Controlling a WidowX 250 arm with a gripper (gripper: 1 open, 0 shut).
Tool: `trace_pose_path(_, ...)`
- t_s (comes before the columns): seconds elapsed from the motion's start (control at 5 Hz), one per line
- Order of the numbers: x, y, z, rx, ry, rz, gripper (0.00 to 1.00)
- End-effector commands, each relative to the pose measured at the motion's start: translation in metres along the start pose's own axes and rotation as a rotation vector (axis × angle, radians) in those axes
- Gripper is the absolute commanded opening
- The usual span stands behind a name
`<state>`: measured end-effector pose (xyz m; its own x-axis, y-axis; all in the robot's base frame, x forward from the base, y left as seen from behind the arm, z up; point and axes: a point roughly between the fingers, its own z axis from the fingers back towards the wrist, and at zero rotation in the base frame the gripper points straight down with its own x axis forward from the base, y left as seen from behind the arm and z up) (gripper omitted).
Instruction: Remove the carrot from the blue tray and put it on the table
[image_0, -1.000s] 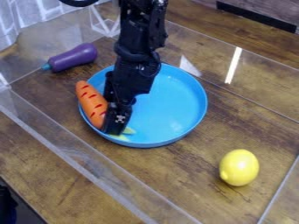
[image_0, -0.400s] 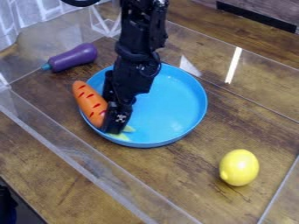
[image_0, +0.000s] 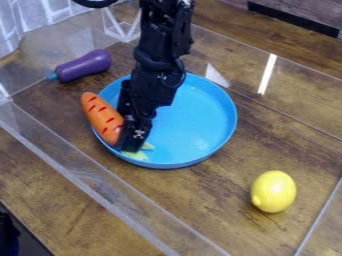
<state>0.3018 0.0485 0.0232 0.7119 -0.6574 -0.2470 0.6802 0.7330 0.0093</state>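
The orange carrot (image_0: 100, 113) lies on the left rim of the round blue tray (image_0: 207, 120), partly inside it, with its far end pointing up-left. My black gripper (image_0: 132, 138) points down into the tray's front-left part, at the carrot's near end. Its jaws are closed on the carrot's leafy end. A bit of green shows on the tray floor just under the fingertips. The arm hides the tray's left inner area. The tray rests on the dark wood table (image_0: 160, 205).
A purple eggplant (image_0: 83, 66) lies on the table at the back left of the tray. A yellow lemon (image_0: 274, 190) sits at the front right. Clear plastic walls (image_0: 80, 170) fence the table along its front-left and back sides.
The carrot has shifted slightly up and to the left along the tray's rim. The arm and gripper have stayed where they were.
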Motion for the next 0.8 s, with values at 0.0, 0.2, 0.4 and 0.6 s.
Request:
trace_pose_path(0.0,-0.0024,0.0123,-0.0026,0.009,-0.021,0.038,1.00)
trace_pose_path(0.2,-0.0023,0.0142,-0.0057,0.004,-0.020,0.045,1.00)
trace_pose_path(0.4,-0.0023,0.0160,-0.0079,-0.002,-0.020,0.052,1.00)
trace_pose_path(0.6,-0.0024,0.0172,-0.0087,-0.007,-0.020,0.058,0.00)
